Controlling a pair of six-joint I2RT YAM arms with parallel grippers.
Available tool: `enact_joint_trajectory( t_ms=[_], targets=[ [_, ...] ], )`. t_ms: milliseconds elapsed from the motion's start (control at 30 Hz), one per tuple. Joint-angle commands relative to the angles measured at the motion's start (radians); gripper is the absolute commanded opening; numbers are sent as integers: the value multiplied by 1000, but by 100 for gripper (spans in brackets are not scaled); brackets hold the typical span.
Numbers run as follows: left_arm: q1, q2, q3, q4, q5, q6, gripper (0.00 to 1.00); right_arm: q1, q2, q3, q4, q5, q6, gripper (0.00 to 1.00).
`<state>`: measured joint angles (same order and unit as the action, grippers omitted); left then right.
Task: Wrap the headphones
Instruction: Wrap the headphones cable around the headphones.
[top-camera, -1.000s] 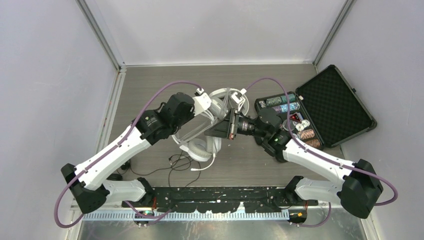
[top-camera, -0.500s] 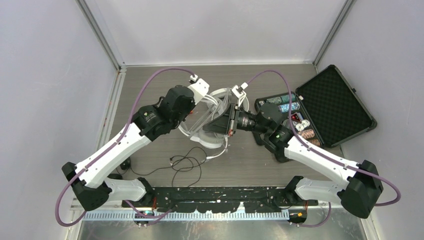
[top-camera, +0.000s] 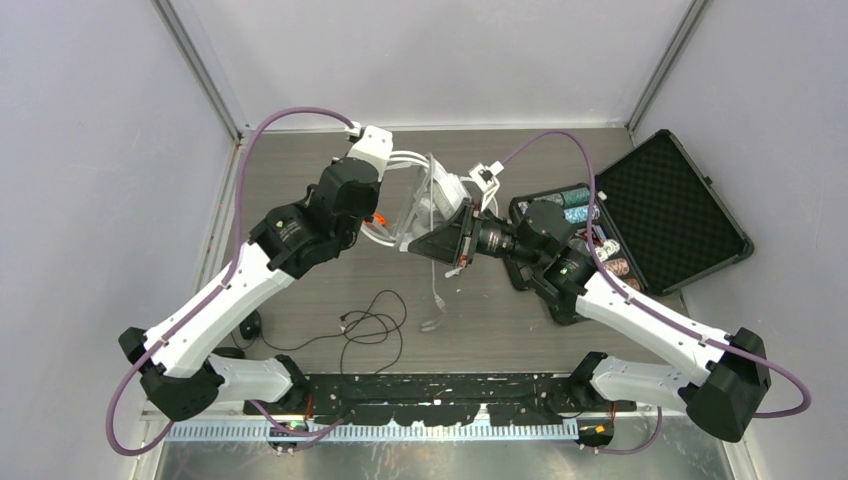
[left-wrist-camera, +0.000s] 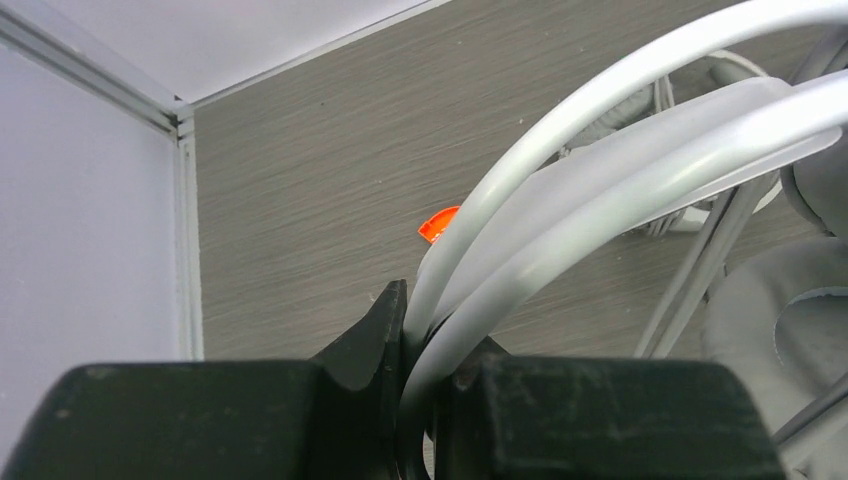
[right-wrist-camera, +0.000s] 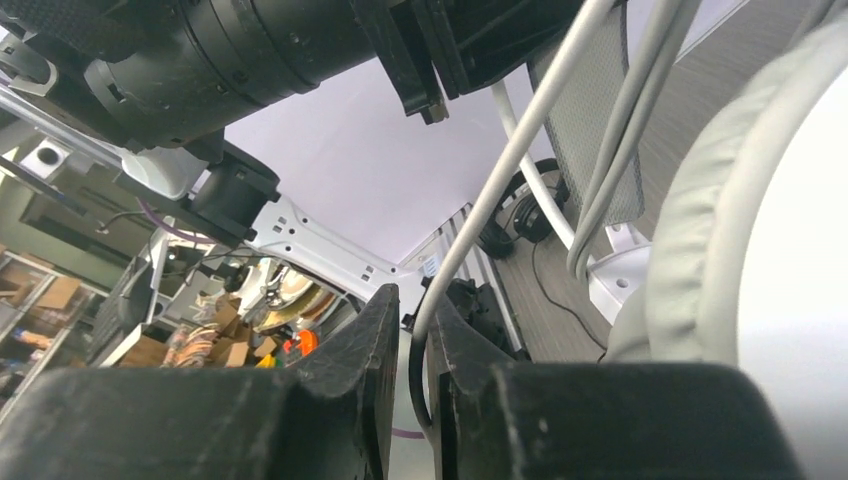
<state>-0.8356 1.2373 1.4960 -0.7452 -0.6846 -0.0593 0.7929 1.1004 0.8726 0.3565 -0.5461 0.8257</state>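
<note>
The white headphones (top-camera: 432, 188) sit bunched between the two grippers, over the far middle of the table (top-camera: 285, 170); the left gripper (left-wrist-camera: 428, 335) is clamped on their white headbands (left-wrist-camera: 620, 140), which arc away to the right, with a grey padded cup (left-wrist-camera: 790, 320) just beyond; the right gripper (right-wrist-camera: 415, 325) has its fingers pressed together on a thin white cord (right-wrist-camera: 520, 150); a loose end of white cord (top-camera: 437, 300) trails toward the near side; a small orange piece (left-wrist-camera: 438, 222) lies on the table under the bands; the black cord (top-camera: 372, 325) lies tangled near the arm bases, left of centre; the smaller black pair (right-wrist-camera: 518, 218) rests on the table, apart from the white set; the open black case (top-camera: 670, 200) with its chips (top-camera: 570, 205) stands at the right.
</note>
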Motion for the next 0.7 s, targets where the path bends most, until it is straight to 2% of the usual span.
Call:
enact_joint_trajectory(
  t_ms=[0, 233, 467, 667],
  targets=[
    [4, -20, 62, 113, -32, -161, 0, 5, 2, 49, 10, 45, -77, 21],
    [4, -56, 56, 135, -16, -330, 0, 5, -9, 51, -88, 195, -285, 21],
    [4, -94, 43, 178, 12, -405, 0, 20, 1, 43, -68, 183, -416, 23],
    [4, -97, 67, 152, 5, -462, 0, 98, -3, 46, -111, 328, -571, 23]
  ],
)
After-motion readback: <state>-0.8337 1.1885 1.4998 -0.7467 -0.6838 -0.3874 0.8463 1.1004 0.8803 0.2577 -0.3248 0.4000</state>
